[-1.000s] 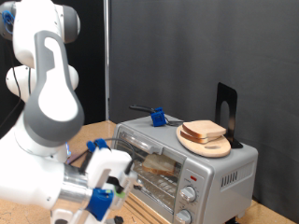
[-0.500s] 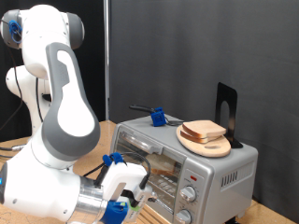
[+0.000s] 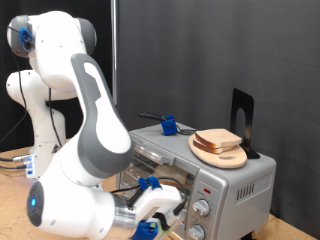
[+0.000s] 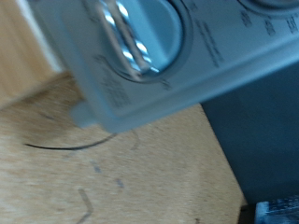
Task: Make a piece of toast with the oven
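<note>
Claw (image 3: pixel 150 228) low before the oven (image 3: pixel 215 178) knobs; its opening cannot be told

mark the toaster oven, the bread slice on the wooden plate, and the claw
small silver-grey metal toaster oven (image 3: pixel 250 178): exterior view, top panel near its right edge.
pale white bread slice with tan crust (image 3: pixel 219 139): exterior view, top face, on the round wooden plate.
claw (image 3: pixel 152 222): exterior view, blue-padded fingertips by the oven front.
</note>
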